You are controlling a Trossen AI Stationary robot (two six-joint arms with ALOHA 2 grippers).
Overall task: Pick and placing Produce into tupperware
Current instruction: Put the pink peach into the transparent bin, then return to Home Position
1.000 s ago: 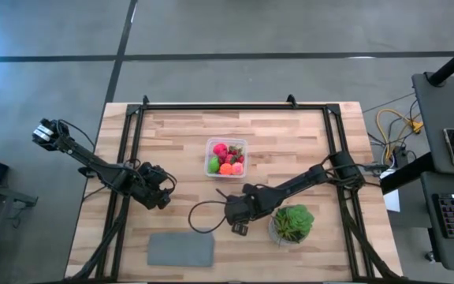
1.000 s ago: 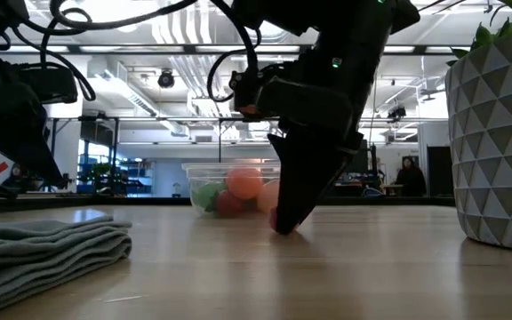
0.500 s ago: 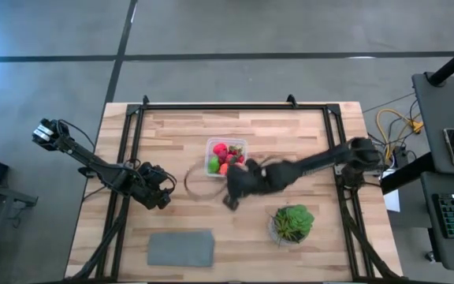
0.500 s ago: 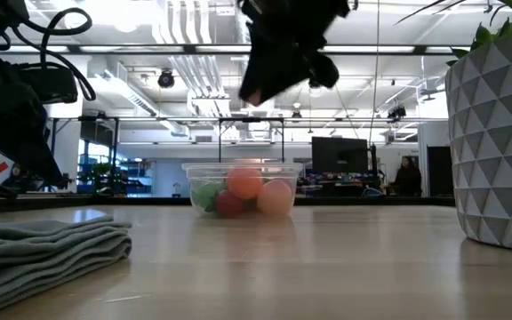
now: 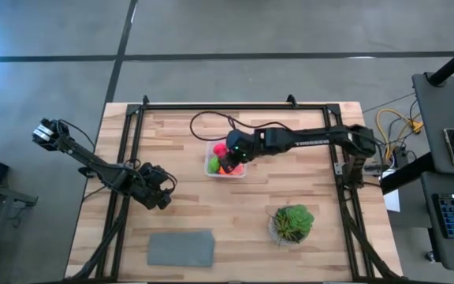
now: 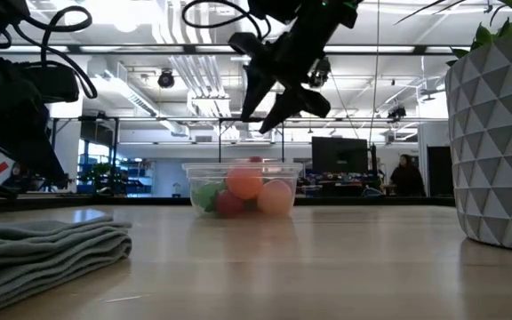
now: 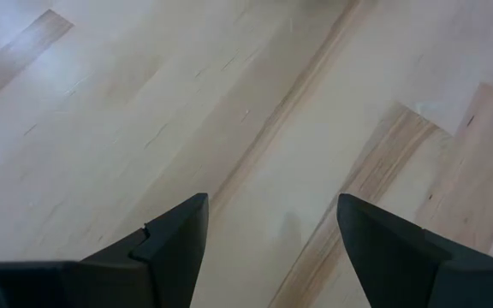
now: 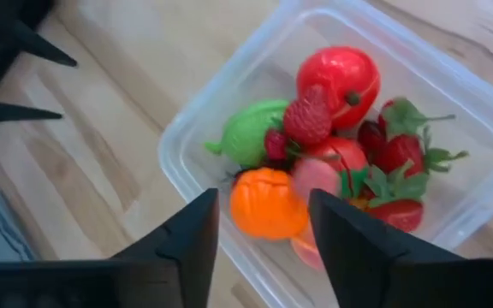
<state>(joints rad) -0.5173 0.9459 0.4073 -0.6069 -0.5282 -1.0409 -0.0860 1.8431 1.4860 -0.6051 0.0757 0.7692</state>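
Both arms: dark, near-black links and joints. Right arm (image 5: 306,140): slim straight forearm link with small pale lettering along its side, unreadable. Thin black cable (image 5: 211,120) loops free behind the wrist. Left arm (image 5: 93,162): lighter grey fitting at the end farthest from the fingers. Fingers (image 7: 174,244): matte black, flat-faced wedges tapering to blunt tips; a stepped notch on one edge. Right fingers (image 8: 191,244): same form.

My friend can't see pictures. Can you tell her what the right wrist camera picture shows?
A clear box on a wooden table is full of toy fruit: a red apple, a green piece, an orange one and little strawberries. The right pincer hangs open just above it, holding nothing.
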